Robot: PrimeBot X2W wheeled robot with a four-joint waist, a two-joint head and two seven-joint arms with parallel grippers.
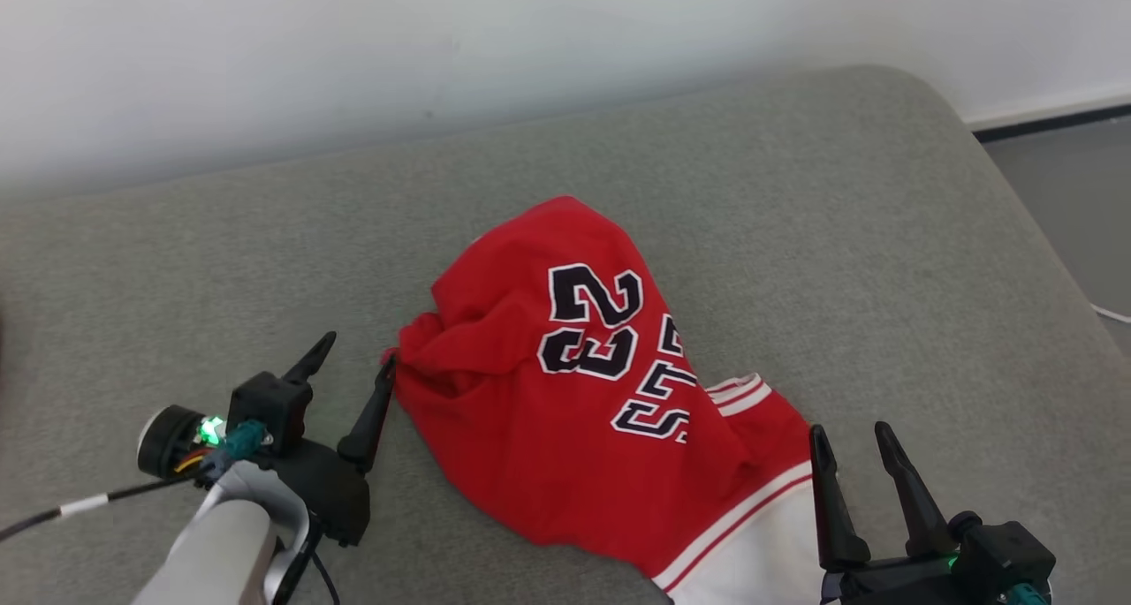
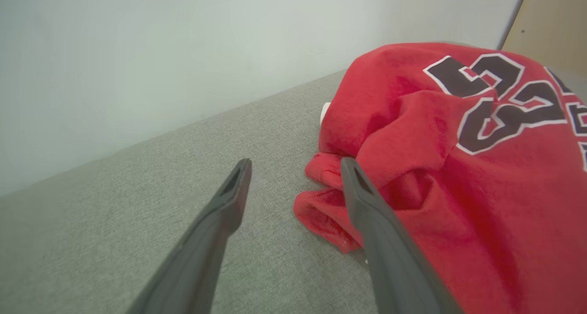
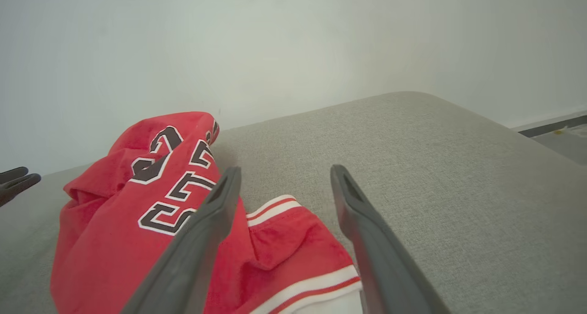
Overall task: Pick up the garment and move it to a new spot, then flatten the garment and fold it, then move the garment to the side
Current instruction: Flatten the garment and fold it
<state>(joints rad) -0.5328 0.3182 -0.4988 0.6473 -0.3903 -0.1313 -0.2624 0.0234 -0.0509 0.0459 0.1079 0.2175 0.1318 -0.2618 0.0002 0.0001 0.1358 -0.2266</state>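
While the jersey [image 1: 548, 428] lies crumpled on the grey cushion [image 1: 839, 199], both claws flank it, spread and empty: left gripper [image 1: 359, 351] at the bunched edge, right gripper [image 1: 848, 430] by the hem, seemingly poised to lift.

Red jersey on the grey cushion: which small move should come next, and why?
Probably slide the left end effector slightly toward the red jersey and close on its bunched edge. It is open and holds nothing, the jersey lies crumpled, and that bunched edge sits just outside its jaws, not between them.
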